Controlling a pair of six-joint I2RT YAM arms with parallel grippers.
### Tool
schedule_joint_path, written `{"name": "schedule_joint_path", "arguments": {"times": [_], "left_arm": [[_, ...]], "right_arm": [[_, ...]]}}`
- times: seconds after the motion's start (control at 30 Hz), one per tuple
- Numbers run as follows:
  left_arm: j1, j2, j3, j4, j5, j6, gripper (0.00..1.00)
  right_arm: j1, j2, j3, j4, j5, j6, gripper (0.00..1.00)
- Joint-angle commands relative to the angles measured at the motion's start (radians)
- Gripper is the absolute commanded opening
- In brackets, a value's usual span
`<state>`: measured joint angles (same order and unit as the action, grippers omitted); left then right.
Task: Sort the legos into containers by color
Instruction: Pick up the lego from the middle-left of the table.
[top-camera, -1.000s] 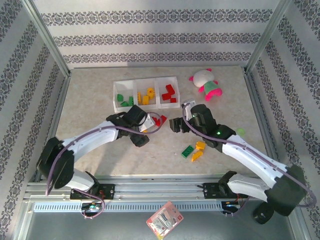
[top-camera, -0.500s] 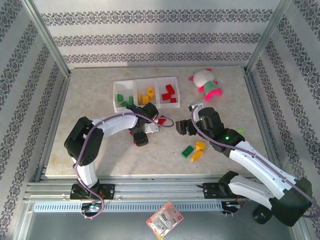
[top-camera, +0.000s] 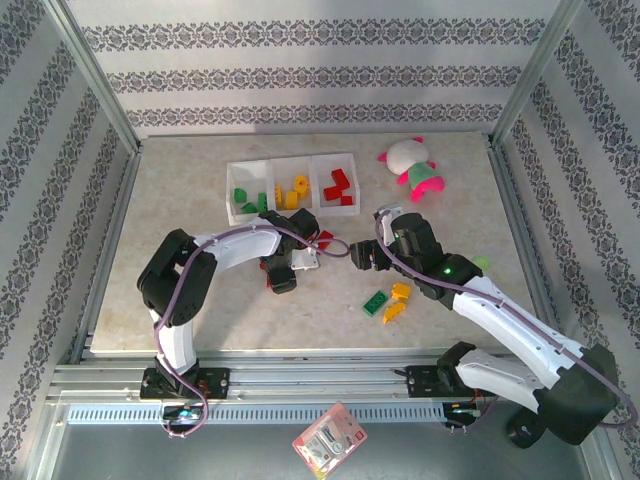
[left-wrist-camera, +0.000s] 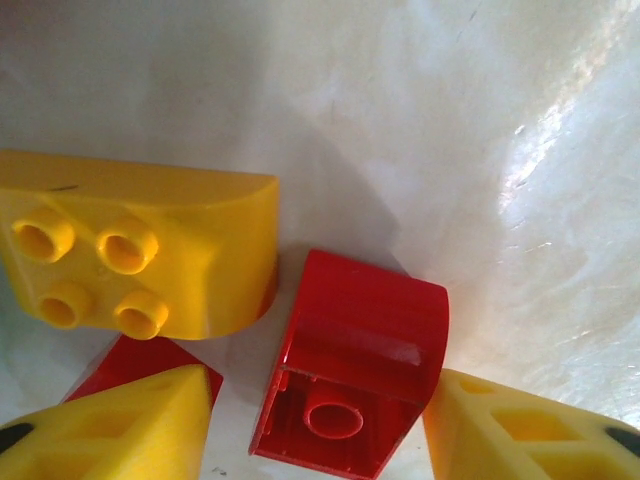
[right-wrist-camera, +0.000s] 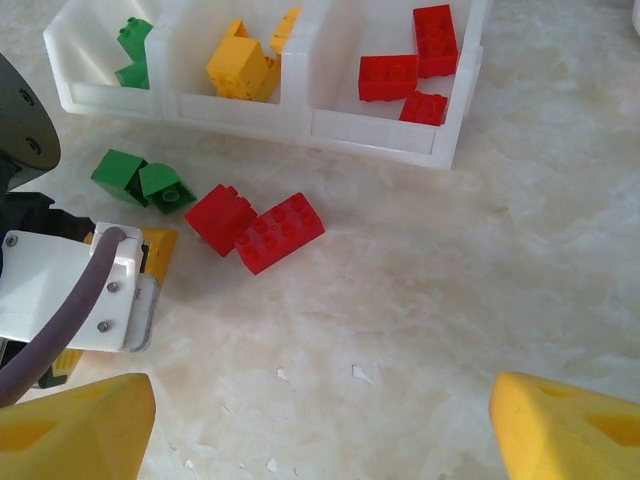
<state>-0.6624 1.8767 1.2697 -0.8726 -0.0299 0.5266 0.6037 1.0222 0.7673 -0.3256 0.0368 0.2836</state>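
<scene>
Currently, the left claw (left-wrist-camera: 320, 405) stands released, its fingers (left-wrist-camera: 110, 430) straddling a red lego (left-wrist-camera: 360, 340) beside a yellow lego (left-wrist-camera: 150, 250) on the worktop (left-wrist-camera: 450, 120). The right claw (right-wrist-camera: 320, 420) hangs released, empty, facing the tray (right-wrist-camera: 300, 125) of colour-sorted legos.

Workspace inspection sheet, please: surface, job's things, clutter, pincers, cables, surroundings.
Surface: beige marbled table, few white flecks.
Job's things: tray holds green, yellow, red bricks by compartment; loose red pair, green pair, green brick and yellow bricks outside it.
Clutter: plush toy; packet near the base rail.
Pincers: left pincer open astride a red curved brick; right pincer open, empty.
Cables: purple cable along each arm.
Surroundings: patterned walls, metal frame.
</scene>
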Motion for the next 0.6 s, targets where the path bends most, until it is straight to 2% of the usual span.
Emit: {"name": "schedule_joint_path", "arguments": {"times": [0.0,0.07,0.33,0.57], "left_arm": [[-0.027,0.018,0.002,-0.03,0.006,0.009,0.52],[-0.029,0.017,-0.001,-0.028,0.005,0.005,0.45],[-0.031,-0.016,0.012,-0.053,-0.01,-0.033,0.35],[-0.031,-0.195,-0.028,0.024,0.05,-0.058,0.3]], "right_arm": [[-0.008,0.001,0.013,0.018,-0.003,-0.009,0.87],[-0.009,0.002,0.009,0.02,-0.003,-0.009,0.87],[-0.013,-0.017,0.007,0.014,-0.006,-0.004,0.87],[-0.018,-0.045,0.006,0.016,-0.011,0.005,0.87]]}}
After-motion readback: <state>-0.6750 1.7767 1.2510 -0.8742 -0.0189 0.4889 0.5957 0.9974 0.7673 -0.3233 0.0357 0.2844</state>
